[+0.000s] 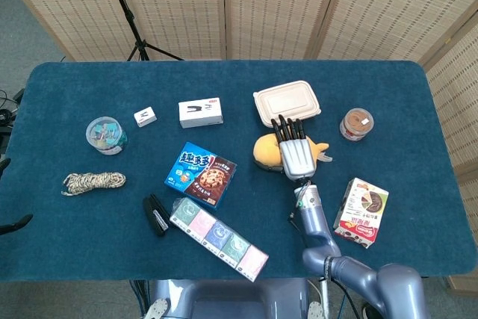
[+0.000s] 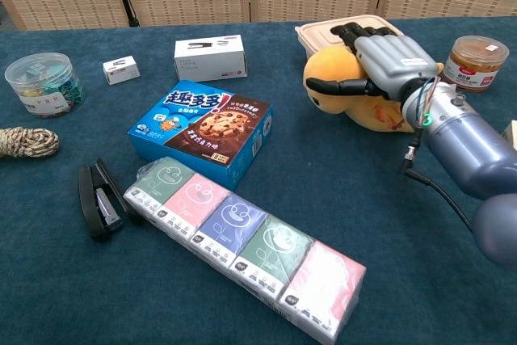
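I have the yellow plush toy (image 2: 343, 86) under my right hand (image 2: 386, 58). It is a soft, rounded, orange-yellow body lying on its side on the blue cloth, with a small paper tag sticking out at its three o'clock end in the head view. The hand lies over its top, fingers draped across the far side and the thumb against the near face. From table centre the toy sits at about two o'clock.
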Available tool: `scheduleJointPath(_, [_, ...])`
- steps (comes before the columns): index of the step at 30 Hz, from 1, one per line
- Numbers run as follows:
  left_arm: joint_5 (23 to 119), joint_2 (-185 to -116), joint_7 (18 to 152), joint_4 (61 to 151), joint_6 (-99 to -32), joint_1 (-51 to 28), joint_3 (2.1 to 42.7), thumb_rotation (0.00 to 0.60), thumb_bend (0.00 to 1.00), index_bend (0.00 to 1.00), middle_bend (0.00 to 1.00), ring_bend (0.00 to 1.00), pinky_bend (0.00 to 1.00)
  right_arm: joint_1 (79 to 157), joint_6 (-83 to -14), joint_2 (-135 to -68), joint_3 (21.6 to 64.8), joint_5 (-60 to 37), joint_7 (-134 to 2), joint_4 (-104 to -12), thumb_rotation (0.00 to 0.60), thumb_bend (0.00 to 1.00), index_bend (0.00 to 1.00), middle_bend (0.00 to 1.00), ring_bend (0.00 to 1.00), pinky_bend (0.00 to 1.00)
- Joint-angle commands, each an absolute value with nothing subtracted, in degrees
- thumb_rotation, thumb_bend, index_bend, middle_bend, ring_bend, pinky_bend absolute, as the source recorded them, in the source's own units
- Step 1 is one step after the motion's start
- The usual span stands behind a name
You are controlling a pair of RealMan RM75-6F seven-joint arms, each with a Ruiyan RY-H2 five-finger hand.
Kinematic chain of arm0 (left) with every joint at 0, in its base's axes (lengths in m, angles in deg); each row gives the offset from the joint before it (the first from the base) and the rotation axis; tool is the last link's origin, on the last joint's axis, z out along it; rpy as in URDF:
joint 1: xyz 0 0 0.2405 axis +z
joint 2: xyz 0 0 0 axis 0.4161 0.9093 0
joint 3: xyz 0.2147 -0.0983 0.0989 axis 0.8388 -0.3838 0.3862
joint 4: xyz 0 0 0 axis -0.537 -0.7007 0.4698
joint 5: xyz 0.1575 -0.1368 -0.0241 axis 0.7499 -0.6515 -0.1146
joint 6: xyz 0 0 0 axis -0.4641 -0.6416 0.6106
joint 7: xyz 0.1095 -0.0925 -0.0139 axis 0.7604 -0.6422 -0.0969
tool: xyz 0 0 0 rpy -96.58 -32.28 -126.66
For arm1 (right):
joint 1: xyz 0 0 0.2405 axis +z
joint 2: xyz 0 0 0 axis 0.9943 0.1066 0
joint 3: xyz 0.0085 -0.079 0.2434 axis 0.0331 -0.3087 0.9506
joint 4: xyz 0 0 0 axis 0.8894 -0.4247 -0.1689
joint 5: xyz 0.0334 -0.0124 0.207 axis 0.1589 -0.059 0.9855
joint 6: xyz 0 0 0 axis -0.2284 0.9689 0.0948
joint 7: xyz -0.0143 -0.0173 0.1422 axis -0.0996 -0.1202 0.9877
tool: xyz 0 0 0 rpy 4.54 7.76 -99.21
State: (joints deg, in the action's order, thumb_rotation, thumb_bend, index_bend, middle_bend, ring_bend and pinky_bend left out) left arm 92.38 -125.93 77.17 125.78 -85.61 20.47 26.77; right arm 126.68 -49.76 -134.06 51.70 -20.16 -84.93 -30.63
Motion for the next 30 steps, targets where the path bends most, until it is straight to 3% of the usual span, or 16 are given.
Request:
scheduleJointPath(1, [92.36,-126.0,77.48,125.91,-85.54,20.43,26.82,0.6,0.0,0.0,0.0,0.0,0.0,124.31,-49.43,-130.65,50.73,-19.52,-84.9,-37.67,0.028,0.0,0.01,0.0,0.0,0.0])
scheduleJointPath(6, [92.26,-125.95,77.33,125.96,-85.57,20.49,26.79,0.6,0.0,0.0,0.0,0.0,0.0,123.57,-49.22,-128.75,49.85,-19.75,-85.22,-42.41,0.03,0.0,0.01,0.0,0.0,0.0])
scheduleJointPath(30, [92.51,-125.51,75.24,125.26,-85.96,20.83,26.8,0.6,0.0,0.0,0.0,0.0,0.0,121.17,-46.47,-122.12,47.68,-21.5,-73.71,-43.37,0.039,0.0,0.0,0.0,0.0,0.0])
